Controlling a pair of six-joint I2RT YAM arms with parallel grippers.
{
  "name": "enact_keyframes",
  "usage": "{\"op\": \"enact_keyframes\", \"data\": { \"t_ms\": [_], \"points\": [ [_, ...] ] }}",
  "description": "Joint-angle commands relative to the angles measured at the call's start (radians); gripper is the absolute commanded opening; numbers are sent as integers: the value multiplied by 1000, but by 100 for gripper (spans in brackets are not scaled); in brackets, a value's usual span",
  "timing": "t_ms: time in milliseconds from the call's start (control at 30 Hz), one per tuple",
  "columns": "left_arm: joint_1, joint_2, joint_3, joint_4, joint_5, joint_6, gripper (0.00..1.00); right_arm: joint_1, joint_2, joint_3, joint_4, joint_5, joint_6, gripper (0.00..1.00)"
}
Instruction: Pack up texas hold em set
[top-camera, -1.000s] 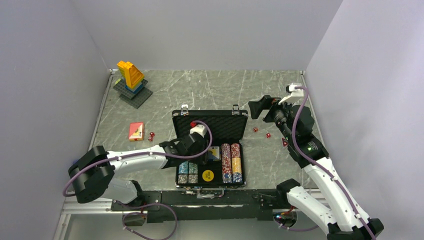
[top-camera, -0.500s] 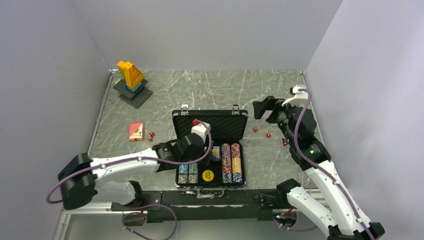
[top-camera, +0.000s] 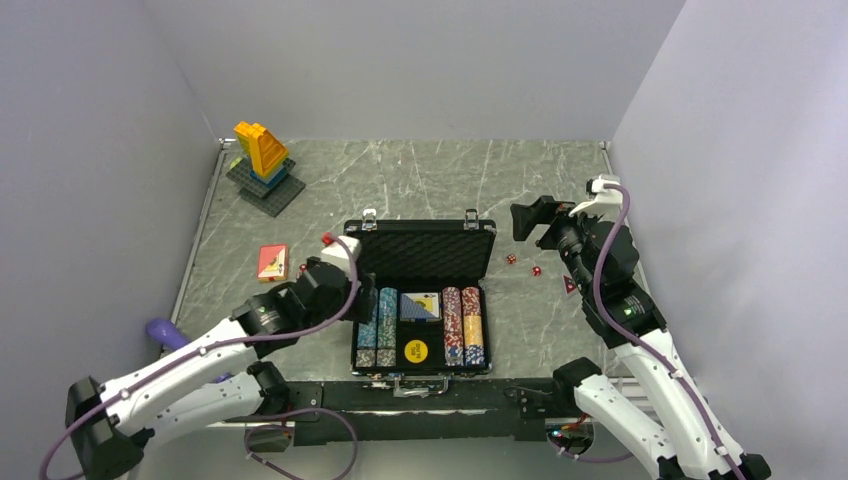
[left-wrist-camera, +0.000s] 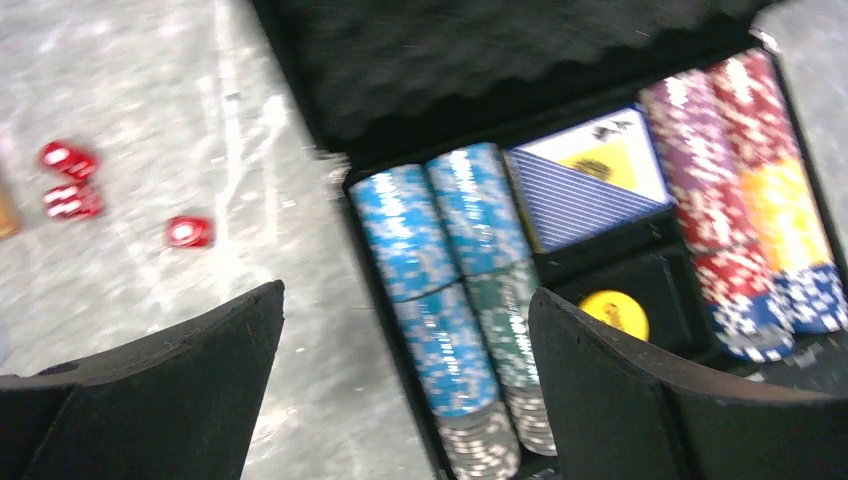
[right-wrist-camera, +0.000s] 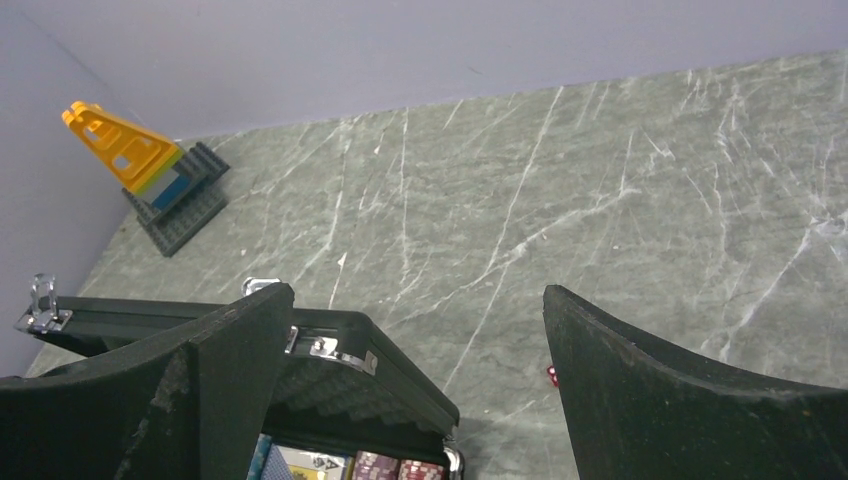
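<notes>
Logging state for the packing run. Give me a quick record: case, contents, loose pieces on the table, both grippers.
case: black case, open, lid raised
inside: chip rows, card deck, yellow disc
loose, left of case: red card box, three red dice
loose, right of case: two red dice
left gripper: open, empty, over the case's left edge
right gripper: open, empty, raised to the right of the case
other: brick tower, far left corner

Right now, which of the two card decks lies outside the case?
The red deck, lying on the table left of the case; the blue deck sits inside it.
</notes>
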Motion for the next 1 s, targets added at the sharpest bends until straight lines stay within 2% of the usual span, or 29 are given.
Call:
{"op": "enact_keyframes", "data": {
  "t_ms": [0, 100, 200, 433, 567, 700, 967],
  "points": [
    [167, -92, -14, -140, 25, 6, 96, -3, -14, -15, 33, 18, -27, 100],
    [297, -132, -3, -167, 25, 8, 98, -4, 0, 10, 19, 31, -49, 100],
    [452, -112, 1, -134, 102, 57, 99, -4, 3, 32, 16, 60, -80, 100],
    [819, 76, 90, -112, 283, 182, 99, -4, -7, 37, 69, 44, -187, 100],
    [999, 222, 175, -130, 280, 280, 99, -4, 6, 29, 89, 98, -209, 100],
    [1098, 363, 235, -108, 275, 352, 99, -3, 5, 19, 92, 124, -227, 100],
    [1115, 607, 323, -54, 316, 401, 99, -5, -4, 17, 97, 50, -229, 100]
  ]
}}
